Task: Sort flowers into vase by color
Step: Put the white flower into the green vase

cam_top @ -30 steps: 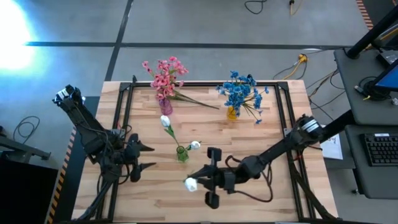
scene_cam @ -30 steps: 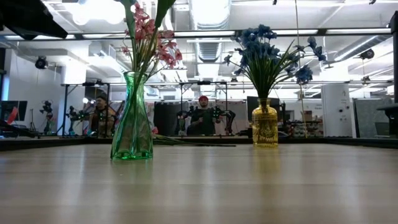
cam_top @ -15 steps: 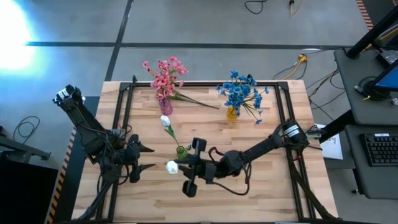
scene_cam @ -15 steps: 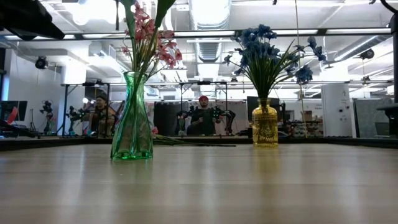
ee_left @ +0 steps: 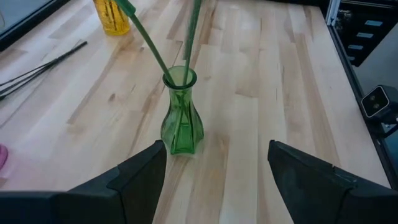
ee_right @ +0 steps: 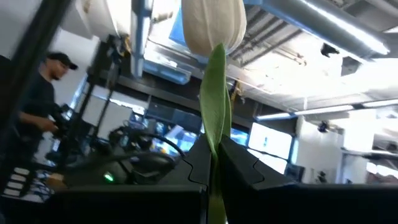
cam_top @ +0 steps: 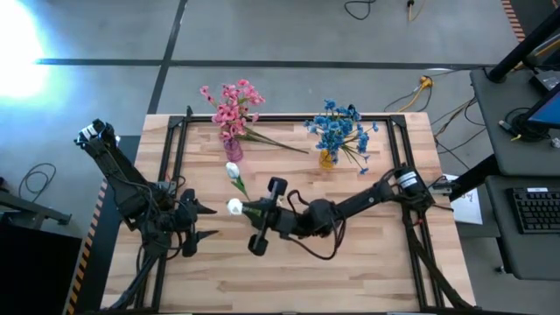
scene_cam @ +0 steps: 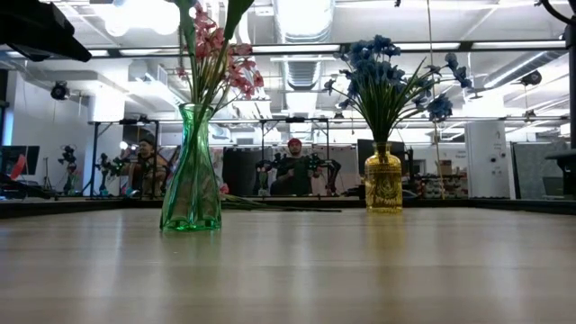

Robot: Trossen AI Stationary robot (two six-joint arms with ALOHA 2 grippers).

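A small green vase (ee_left: 181,121) stands mid-table with two green stems in it. One white flower (cam_top: 233,171) from it leans toward the far edge. My right gripper (cam_top: 255,210) hovers over this vase, shut on another white flower with its blossom (cam_top: 234,206) toward the table's left. My left gripper (cam_top: 213,220) waits open just left of the vase, touching nothing. Pink flowers (cam_top: 232,107) fill a pink vase (cam_top: 234,149). Blue flowers (cam_top: 337,127) fill a yellow vase (cam_top: 326,158). My right gripper pinches the white flower's green stem (ee_right: 214,127) between its two fingers, a short way below the blossom (ee_right: 211,25). The fingers slant upward, pointing toward the table's left, and the stem runs on between them. The flower is lifted clear of the table, blossom beyond the fingertips.
A loose stem (cam_top: 280,143) lies on the table right of the pink vase, and some blue flowers hang out over the side of the yellow vase. A black frame (cam_top: 179,131) borders the wooden table. People stand in the room behind (scene_cam: 290,171).
My right gripper, still shut, has carried the white flower from near the table's front edge toward the left and far side. It now hangs over the green vase, and the blossom has come beside the vase. My left gripper kept still.
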